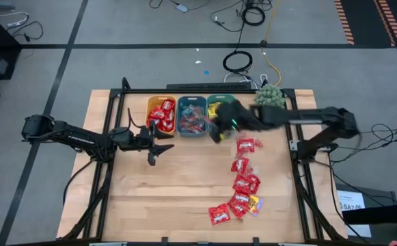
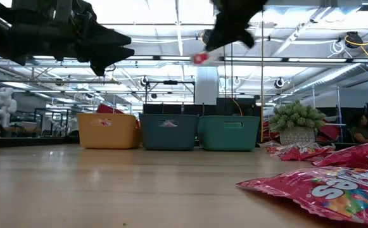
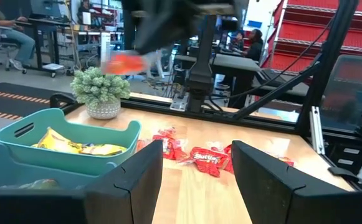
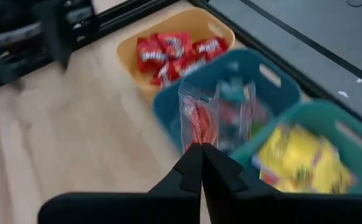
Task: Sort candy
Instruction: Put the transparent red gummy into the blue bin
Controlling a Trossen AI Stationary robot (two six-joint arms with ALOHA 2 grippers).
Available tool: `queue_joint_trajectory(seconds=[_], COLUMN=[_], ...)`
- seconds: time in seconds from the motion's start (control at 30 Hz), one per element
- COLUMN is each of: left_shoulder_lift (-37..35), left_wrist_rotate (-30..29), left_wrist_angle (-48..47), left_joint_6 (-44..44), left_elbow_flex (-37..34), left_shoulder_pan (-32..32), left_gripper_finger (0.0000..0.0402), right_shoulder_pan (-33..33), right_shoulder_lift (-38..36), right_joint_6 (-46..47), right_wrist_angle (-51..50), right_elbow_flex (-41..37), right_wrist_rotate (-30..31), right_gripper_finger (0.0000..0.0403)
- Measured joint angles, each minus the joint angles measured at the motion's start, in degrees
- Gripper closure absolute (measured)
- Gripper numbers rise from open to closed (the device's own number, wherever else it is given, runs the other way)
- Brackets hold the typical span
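Three bins sat in a row at the far edge of the table (image 1: 116, 205): the orange bin (image 1: 150, 108) with red packets, the blue bin (image 4: 274, 78) with small mixed pieces, and the teal bin (image 3: 19, 134) with yellow ones. You had the right gripper (image 4: 200, 149) raised above the front edge of the blue and teal bins, fingers pressed together on the bottom edge of a clear packet (image 4: 196, 118) with red inside. The risk I saw was in that thin pinch: the packet stood up from the fingertips and could slip or swing as the arm travelled, then drop into the wrong bin or onto the wood (the blur on that arm suggested it was moving fast). Its long axis ran away from the fingers, its free end reaching toward the blue bin. The loose red packets (image 1: 242, 184) lay in a trail on the right side of the table, still unsorted. Your left gripper (image 1: 158, 146) hung in front of the orange bin with its fingers apart, holding nothing
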Motion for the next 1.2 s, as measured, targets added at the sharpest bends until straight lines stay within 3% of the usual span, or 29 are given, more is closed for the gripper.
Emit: queue_joint_trajectory(seconds=[0.23,0.4,0.83,0.97,1.2], left_shoulder_lift=[0.0,0.0,0.02,0.02,0.02], left_wrist_rotate=[-2.08,-2.12,-2.32,-2.34,-2.3], left_wrist_angle=[-0.25,-1.53,-4.0,-2.96,-1.16], left_joint_6=[1.77,1.86,4.77,4.45,4.37], left_elbow_flex=[0.0,0.0,0.0,0.0,0.08], left_shoulder_pan=[0.01,0.2,4.24,4.68,4.63], left_gripper_finger=[0.0202,0.0202,0.0202,0.0202,0.0202], right_shoulder_pan=[-7.75,-8.95,-9.78,-9.78,-9.31], right_shoulder_lift=[14.54,19.98,19.76,18.27,13.06], right_joint_6=[-6.64,-7.62,-9.34,-9.59,-4.9], right_wrist_angle=[1.03,0.53,0.52,-2.61,-15.01], right_elbow_flex=[11.87,14.72,14.77,14.77,14.77], right_wrist_rotate=[-3.43,-4.51,-6.29,-6.4,-6.21], right_gripper_finger=[0.0401,0.0361,0.0199,0.0179,0.0181])
